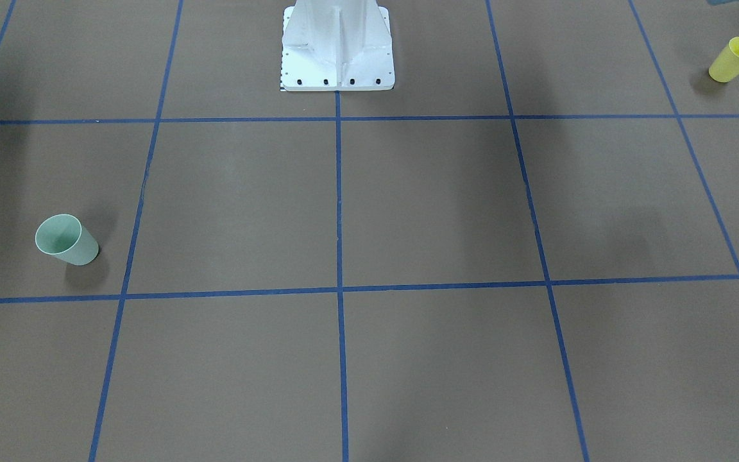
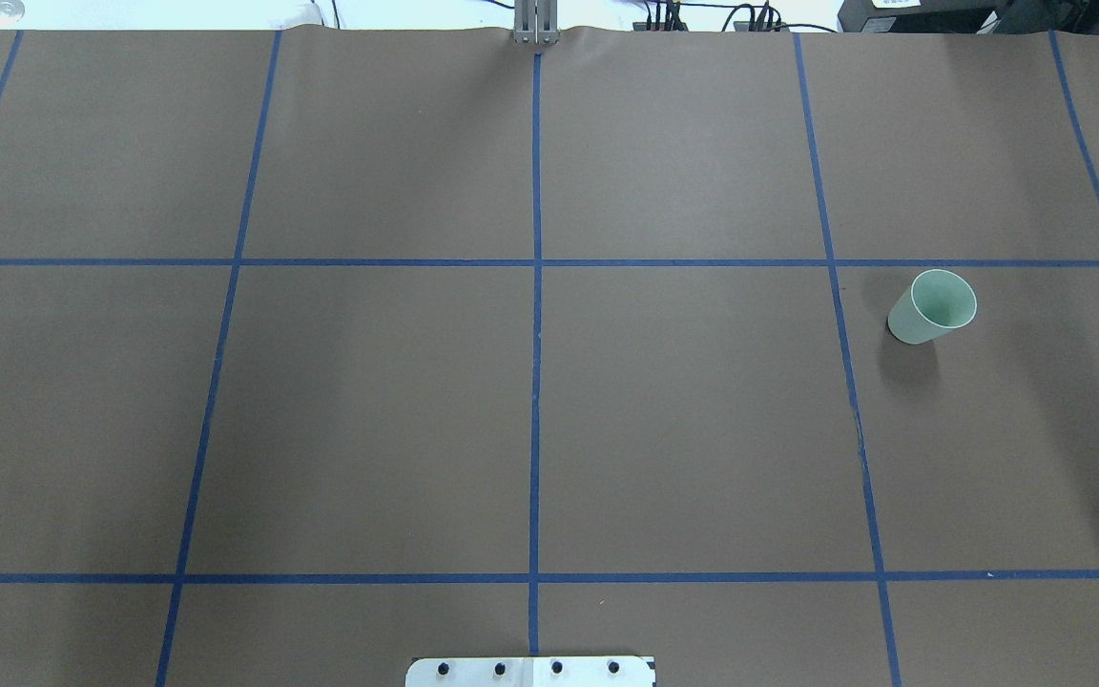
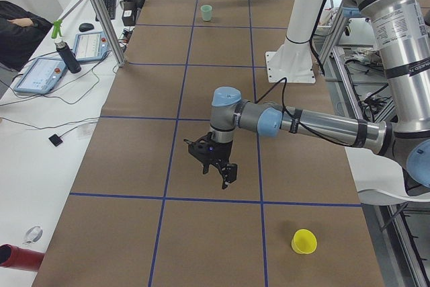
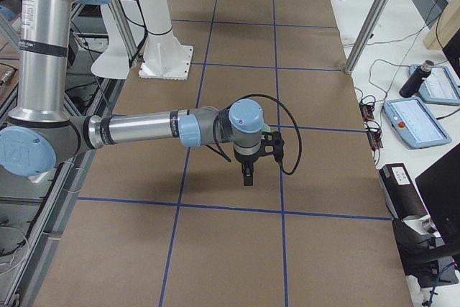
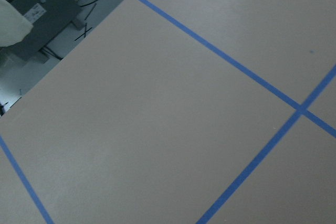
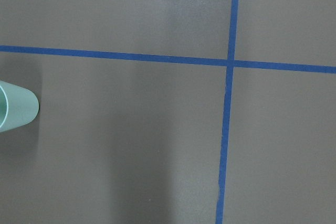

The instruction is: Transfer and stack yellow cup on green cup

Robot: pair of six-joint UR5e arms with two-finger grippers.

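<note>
As its fingers [image 3: 228,171] point down, the left arm [image 3: 316,128] stretches outward.

Looks onto a tabletop [image 2: 368,401] covered in brown paper and ruled into large squares with blue tape [image 2: 536,382]. Has a white bench [image 3: 23,166] alongside, carrying tablets [image 3: 39,75], a dark bottle [image 3: 65,55] and loose cables. Shows aluminium posts [image 3: 99,11] at the edge. Lit evenly, with soft shadows.

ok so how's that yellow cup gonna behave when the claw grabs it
The yellow cup looks like smooth plastic, so it is probably light and slippery. It stands upright on its narrower base, so a nudge near the rim could tip it, and then it would likely roll in an arc.
</note>
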